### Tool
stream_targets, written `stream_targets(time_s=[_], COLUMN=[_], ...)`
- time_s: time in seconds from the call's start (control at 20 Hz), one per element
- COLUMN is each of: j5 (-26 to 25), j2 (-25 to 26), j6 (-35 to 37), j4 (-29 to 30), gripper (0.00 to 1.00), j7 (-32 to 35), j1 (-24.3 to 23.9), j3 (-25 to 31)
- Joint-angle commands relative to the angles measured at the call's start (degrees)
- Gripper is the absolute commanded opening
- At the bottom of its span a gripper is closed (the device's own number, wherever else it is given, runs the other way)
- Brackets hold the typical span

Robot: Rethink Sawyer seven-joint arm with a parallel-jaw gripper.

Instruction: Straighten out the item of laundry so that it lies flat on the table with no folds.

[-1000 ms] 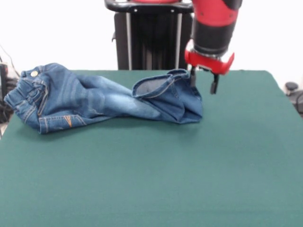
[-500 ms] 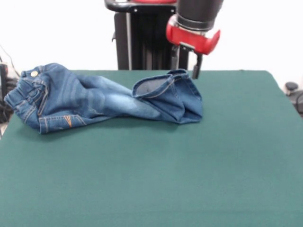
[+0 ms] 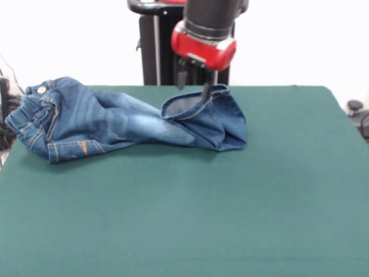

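Leftward since the earlier frame, my gripper (image 3: 193,88) hung with fingers spread over the folded leg cuff of the jeans (image 3: 115,121), which lay crumpled on the table (image 3: 230,202).

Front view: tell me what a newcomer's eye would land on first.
First the jeans, a crumpled blue heap across the far left half of the green table, waistband at the left edge and the legs folded back on themselves toward the middle. Then the red and black arm coming down from above, its gripper open right over the upturned leg opening, one finger at the hem.
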Motion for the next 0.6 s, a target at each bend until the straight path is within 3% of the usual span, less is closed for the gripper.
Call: stream_targets(time_s=[0.05, 0.6], j5=[-3.87, -2.00], j2=[6.08, 6.15], j6=[-8.47, -10.17], j4=[5.50, 8.41], gripper=[1.00, 1.00], j7=[3.35, 2.62], j1=[-2.28, -6.74], j3=[3.57, 11.12])
